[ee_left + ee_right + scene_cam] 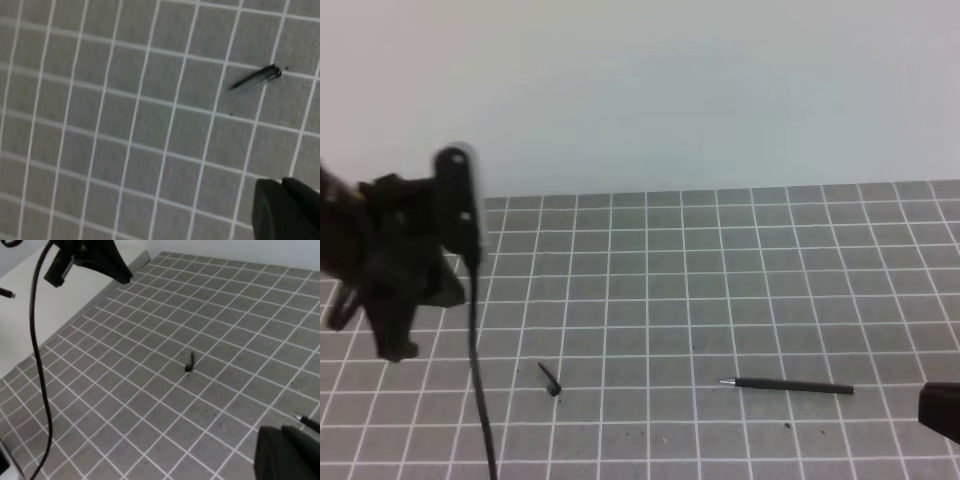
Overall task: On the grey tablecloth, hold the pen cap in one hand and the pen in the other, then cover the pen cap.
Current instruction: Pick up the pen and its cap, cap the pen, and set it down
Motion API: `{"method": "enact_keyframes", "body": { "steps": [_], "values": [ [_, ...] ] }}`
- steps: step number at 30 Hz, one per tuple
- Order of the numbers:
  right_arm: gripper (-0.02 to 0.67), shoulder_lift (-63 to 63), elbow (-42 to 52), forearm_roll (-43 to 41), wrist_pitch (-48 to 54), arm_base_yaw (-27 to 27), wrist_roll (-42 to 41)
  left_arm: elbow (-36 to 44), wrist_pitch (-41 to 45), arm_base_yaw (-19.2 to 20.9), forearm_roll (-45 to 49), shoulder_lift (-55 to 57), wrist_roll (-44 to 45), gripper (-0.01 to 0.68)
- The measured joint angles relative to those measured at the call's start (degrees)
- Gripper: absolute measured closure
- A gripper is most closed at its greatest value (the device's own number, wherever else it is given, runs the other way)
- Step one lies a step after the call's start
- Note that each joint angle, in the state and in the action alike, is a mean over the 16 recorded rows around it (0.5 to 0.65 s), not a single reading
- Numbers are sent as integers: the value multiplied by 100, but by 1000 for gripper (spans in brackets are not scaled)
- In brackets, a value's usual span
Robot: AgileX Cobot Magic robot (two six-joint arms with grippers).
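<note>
A flat grey tablecloth [740,290] printed with thin white grid lines covers your counter, under a plain pale wall. Nearest you, the slim straight black pen [788,386] lies flat on the cloth at front right, its silvery tip toward the middle. The right gripper [942,408] sits just past its back end, fingers closed and holding nothing. Left of centre, in the same front band, lies the tiny short black pen cap [550,380], its thin clip sticking out, well apart from the pen. Farther back on the left, your left gripper [287,210] hangs above the cloth, fingers shut and empty, the cap close ahead of it in its wrist view.

The cap looks the likelier trouble: small and flat, it could skid or flip if the fingers come down off-centre. The pen may roll if nudged. A loose black cable [478,380] dangles from the left arm just beside the cap and could sweep it.
</note>
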Motion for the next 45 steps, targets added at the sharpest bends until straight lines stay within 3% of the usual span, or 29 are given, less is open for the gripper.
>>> {"method": "enact_keyframes", "body": {
  "steps": [9,16,27,45],
  "values": [
    [641,93,13,-32,1,-1,-11,-309,-194,-921,685,1025,5,670],
    [641,126,43,-131,30,-1,-11,-322,-666,-1358,994,1537,-426,561],
    [641,125,68,-316,44,189,-11,-320,-899,-1500,1319,1823,-534,323],
    [641,121,68,-646,14,537,14,40,-1225,-1498,1646,1951,742,297]
  ]
}}
